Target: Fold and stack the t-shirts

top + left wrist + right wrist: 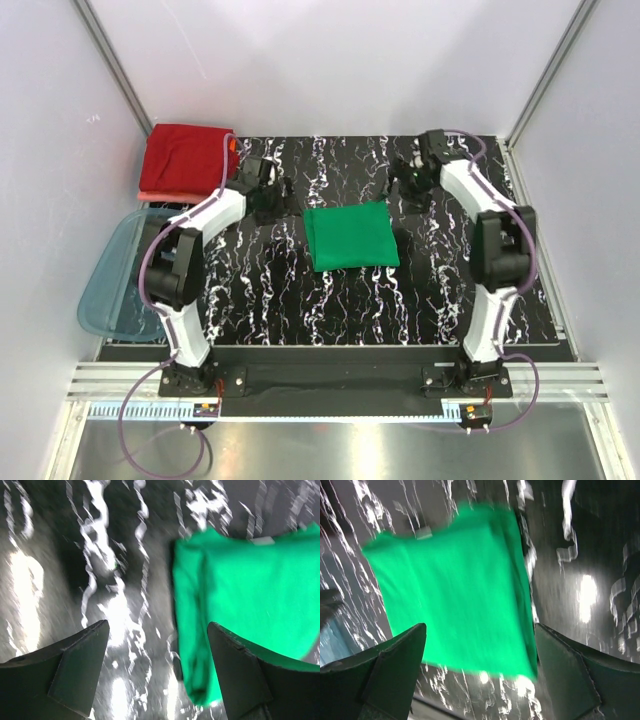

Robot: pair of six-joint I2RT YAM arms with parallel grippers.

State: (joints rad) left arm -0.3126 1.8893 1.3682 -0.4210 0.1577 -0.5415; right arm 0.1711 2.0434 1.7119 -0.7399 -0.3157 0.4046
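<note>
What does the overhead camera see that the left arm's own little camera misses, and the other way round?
Only the overhead view shows the dark red folded shirts at the far left corner, the blue tub at the table's left edge, both arms and the right gripper. Only the left wrist view shows a small white label on the green shirt. Both show that green shirt, the black marbled table and the left gripper, open and empty.
</note>
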